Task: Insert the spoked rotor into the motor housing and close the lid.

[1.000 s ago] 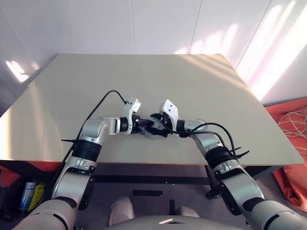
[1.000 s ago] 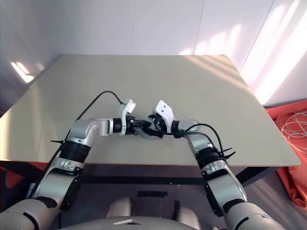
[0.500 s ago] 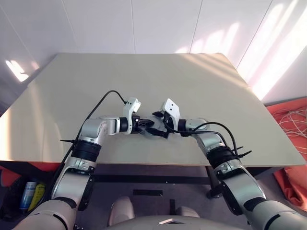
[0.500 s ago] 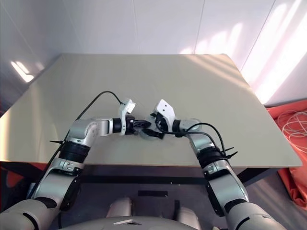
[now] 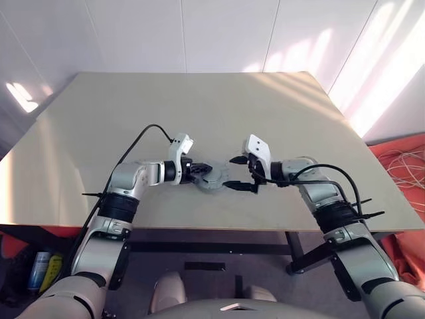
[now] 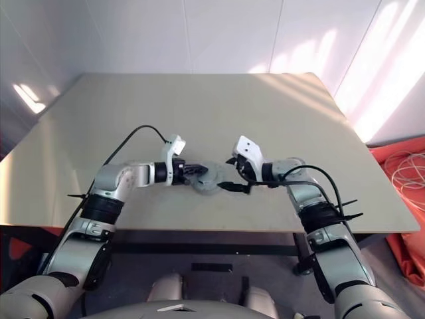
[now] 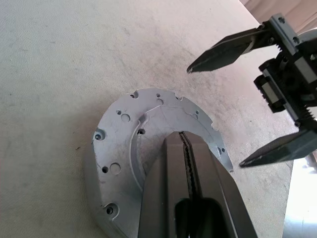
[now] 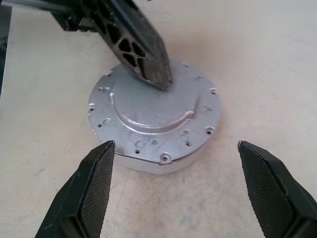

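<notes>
Sitting flat on the beige table [image 5: 279, 113], near its front edge, is the round silver motor housing [image 8: 153, 119] with the lid [image 7: 148, 134] closed on top, screw holes dotted round its rim. No brand, label or writing can be read on it. Left gripper [image 7: 185, 148] has its fingers pressed together, tips resting on the lid's face. Right gripper [image 8: 181, 171] hovers just beside the housing, fingers spread wide apart, holding nothing
</notes>
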Controlling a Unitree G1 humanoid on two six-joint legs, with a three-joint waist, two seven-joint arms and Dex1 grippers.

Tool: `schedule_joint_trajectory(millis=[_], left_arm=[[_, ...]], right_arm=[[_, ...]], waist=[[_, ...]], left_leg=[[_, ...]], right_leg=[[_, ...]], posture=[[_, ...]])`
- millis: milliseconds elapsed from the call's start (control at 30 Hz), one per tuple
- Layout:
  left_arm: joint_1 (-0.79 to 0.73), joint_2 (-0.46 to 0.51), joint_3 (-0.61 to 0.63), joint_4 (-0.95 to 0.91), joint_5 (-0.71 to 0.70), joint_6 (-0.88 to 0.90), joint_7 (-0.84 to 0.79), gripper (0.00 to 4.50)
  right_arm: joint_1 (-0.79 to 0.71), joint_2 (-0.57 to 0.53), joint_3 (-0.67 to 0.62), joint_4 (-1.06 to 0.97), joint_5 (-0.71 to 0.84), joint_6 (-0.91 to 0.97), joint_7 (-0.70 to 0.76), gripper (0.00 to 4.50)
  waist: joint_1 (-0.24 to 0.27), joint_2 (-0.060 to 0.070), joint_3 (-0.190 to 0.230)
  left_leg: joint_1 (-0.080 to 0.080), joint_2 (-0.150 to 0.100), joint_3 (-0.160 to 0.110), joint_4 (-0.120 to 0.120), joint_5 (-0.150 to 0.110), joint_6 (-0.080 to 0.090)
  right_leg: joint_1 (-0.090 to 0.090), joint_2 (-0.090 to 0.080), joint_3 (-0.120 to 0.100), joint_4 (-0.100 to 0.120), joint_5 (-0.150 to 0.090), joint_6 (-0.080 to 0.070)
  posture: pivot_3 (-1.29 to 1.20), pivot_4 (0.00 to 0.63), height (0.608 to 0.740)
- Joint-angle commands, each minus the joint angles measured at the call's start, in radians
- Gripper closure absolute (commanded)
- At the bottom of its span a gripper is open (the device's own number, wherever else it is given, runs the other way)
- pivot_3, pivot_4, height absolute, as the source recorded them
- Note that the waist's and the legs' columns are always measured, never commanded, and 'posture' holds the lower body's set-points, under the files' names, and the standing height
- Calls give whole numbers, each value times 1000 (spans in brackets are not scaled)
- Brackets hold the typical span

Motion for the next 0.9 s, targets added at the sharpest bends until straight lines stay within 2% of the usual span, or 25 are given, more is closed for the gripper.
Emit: schedule_joint_trajectory(millis=[33, 167, 333, 500, 733, 900], left_arm=[[16, 3, -34, 47, 23, 37, 12, 4500], [13, 2, -36, 54, 25, 34, 8, 4500], [12, 1, -38, 56, 28, 30, 6, 4500], [13, 0, -39, 66, 36, 13, 4, 4500], [15, 6, -35, 68, 40, 1, 5, 4500], [15, 12, -35, 72, 42, -8, 4, 4500]], right_arm=[[-49, -33, -77, -50, 81, 139, 9, 21], [-124, -34, -163, -10, 155, 442, -79, 21], [-239, 24, -373, 65, 317, 992, -248, 21], [-194, 79, -465, 49, 341, 1310, -385, 21], [-43, 71, -417, -2, 430, 1364, -459, 21], [-76, 162, -494, 23, 464, 1364, -525, 21]], waist=[[0, 0, 0], [0, 2, 1], [4, 4, 3], [13, 4, 2], [30, 6, 0], [23, 5, -3]], left_leg=[[0, 0, 0, 0, 0, 0], [0, 0, 0, 0, 1, -2], [0, 0, 0, -1, 3, -4], [0, 0, 1, -3, 3, -5], [3, 0, 1, -8, 4, -7], [4, 0, 1, -9, 4, -8]], right_leg=[[0, 0, 0, 0, 0, 0], [0, 0, 0, 0, 0, 0], [0, 0, 0, 1, 0, 0], [-1, 0, -1, 1, 0, 0], [-1, 0, -1, 0, 2, 5], [-1, 1, 0, 1, 2, 5]], posture=[[0, 0, 740], [0, 0, 740], [0, 0, 740], [0, 0, 740], [0, 0, 740], [0, 0, 740]])
